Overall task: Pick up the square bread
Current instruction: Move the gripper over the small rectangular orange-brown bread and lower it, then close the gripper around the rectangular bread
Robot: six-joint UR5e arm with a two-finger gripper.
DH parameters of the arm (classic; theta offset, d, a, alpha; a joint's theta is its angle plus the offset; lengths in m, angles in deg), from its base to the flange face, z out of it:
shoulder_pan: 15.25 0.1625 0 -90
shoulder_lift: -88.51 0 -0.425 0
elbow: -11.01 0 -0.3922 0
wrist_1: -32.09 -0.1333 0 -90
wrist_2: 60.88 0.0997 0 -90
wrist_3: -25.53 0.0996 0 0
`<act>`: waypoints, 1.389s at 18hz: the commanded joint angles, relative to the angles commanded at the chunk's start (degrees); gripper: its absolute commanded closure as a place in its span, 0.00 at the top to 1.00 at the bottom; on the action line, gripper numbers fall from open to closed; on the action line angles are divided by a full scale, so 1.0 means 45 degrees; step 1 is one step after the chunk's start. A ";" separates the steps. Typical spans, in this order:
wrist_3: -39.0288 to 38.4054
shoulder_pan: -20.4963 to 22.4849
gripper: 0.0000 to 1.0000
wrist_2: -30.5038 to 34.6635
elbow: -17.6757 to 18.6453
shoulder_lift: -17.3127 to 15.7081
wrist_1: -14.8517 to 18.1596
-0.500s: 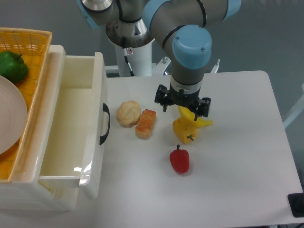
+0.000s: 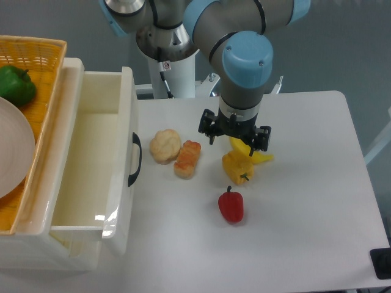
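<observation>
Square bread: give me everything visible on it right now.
The small oblong toy loaf with orange-brown toasted crust and paler tan edges lies flat on the white table, its long axis running slightly diagonal. It looks like moulded plastic. Its left side sits against, or nearly against, the pale cream bumpy bun; the contact cannot be settled. Nothing grips it: the black two-finger pincer hangs to its right, above the yellow pepper.

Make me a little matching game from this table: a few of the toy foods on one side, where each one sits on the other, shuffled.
Things:
1. square bread
2. red pepper
3. green pepper
4. pale bun

Places:
A. in the woven basket at far left
B. nearest the drawer handle
C. between the bun and the yellow pepper
D. closest to the table's front edge

Pairs: 1-C, 2-D, 3-A, 4-B
</observation>
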 joint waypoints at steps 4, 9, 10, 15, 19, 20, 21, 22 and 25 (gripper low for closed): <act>-0.0039 -0.0176 1.00 0.0018 0.1326 0.0020 -0.1226; 0.0487 -0.0408 1.00 0.0096 0.2110 -0.0039 -0.1348; 0.0508 -0.0545 1.00 0.0115 0.2208 -0.0020 -0.1348; 0.0527 -0.0995 1.00 0.0174 0.2852 0.0156 -0.1309; 0.0488 -0.1308 1.00 0.0330 0.3340 0.0487 -0.1309; 0.0488 -0.1328 1.00 0.0369 0.3399 0.0527 -0.1289; 0.0508 -0.1328 1.00 0.0369 0.3516 0.0566 -0.1309; 0.0508 -0.1328 1.00 0.0369 0.3595 0.0625 -0.1309; 0.0488 -0.1328 1.00 0.0389 0.3654 0.0781 -0.1348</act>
